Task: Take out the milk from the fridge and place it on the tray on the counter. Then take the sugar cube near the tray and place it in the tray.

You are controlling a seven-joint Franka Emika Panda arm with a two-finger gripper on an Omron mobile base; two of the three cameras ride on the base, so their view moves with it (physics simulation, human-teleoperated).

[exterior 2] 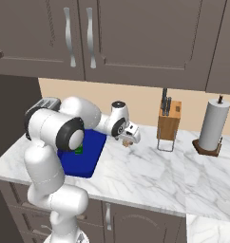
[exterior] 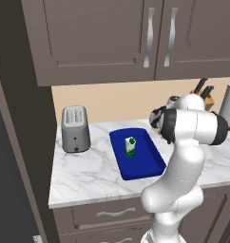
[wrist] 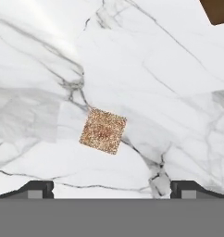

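- Since the milk (exterior: 130, 146) stands upright in the tray (exterior: 152, 163), near its middle, step 1 of the task looks done; what's left is the cube.
- Tray sits on the desk (exterior: 83, 175) between the toaster (exterior: 75, 128) and the arm, long side running away from the desk edge; carton is well inside the rim, so prob. room for the cube beside it.
- Fingers (wrist: 112, 187) are spread wide, nothing between them; tips sit at the bottom corners of the hand view, w/ the cube (wrist: 103, 130) lying on bare marble roughly centred between and ahead of them.
- Hand points down at the desk, likely so the fingers can drop either side of the cube. Cube looks turned a bit vs. the finger line, so a small wrist roll may be needed to meet flat faces, not corners.
- From the right base view the hand (exterior 2: 131, 134) hovers just right of the tray, w/ the cube (exterior 2: 127, 142) just under it; knife block (exterior 2: 168, 124) and paper roll (exterior 2: 213, 126) stand well apart to the right, out of the way.
- Cannot tell how high the tips are above the marble.
- Risk: cube is tiny, a skewed close could flick it off.
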